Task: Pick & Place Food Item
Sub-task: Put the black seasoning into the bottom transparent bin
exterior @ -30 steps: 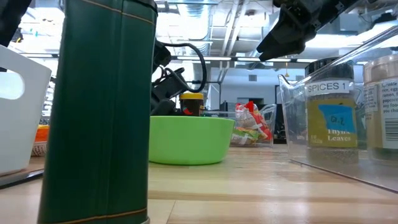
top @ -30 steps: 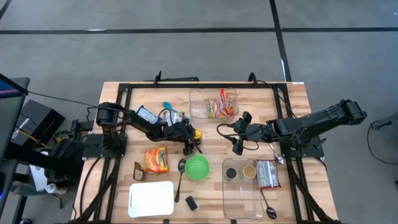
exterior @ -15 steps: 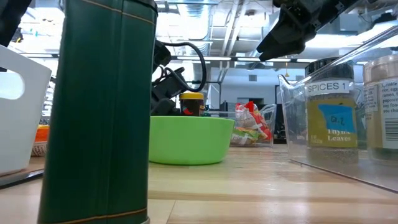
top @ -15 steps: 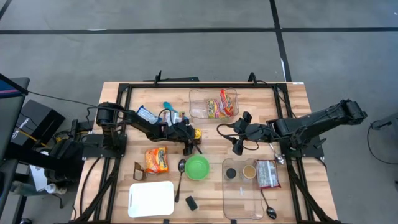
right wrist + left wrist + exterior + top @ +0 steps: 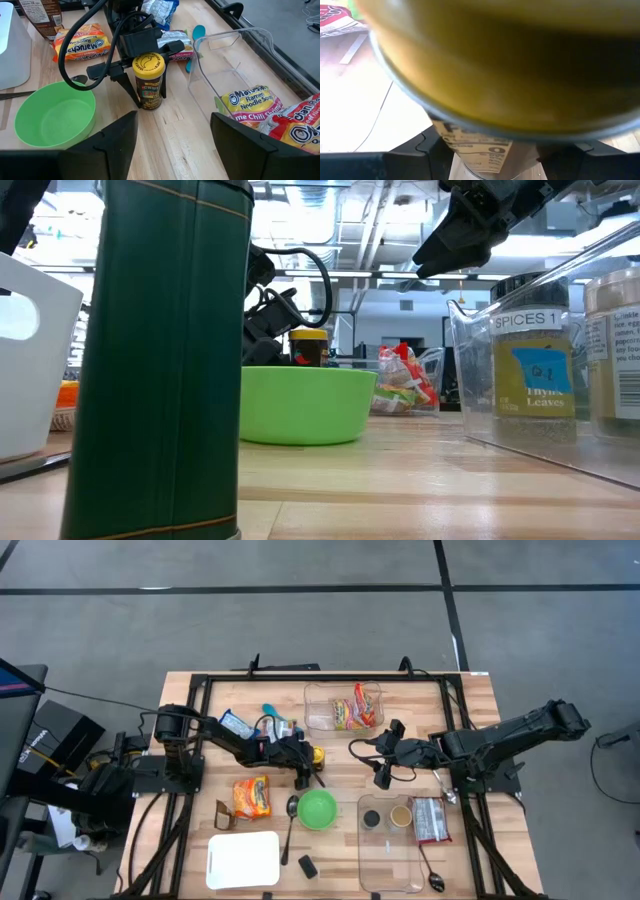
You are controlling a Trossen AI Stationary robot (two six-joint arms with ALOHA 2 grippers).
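Observation:
A small jar with a yellow lid and a dark label stands upright on the table's middle. My left gripper reaches it from the table's left, with one finger on either side of the jar. The jar fills the left wrist view. My right gripper hangs open above the table right of the jar, nothing between its fingers. In the low view the jar shows behind the green bowl. My left gripper pinches the jar's lower body, below the lid, between its two fingers. The fingers slant down from the table's left side. The jar stands upright with its base on the table.
A green bowl sits just near of the jar, a spoon beside it. A clear bin with ramen packs stands at the far side. A ramen pack, a white container and a clear spice bin lie near.

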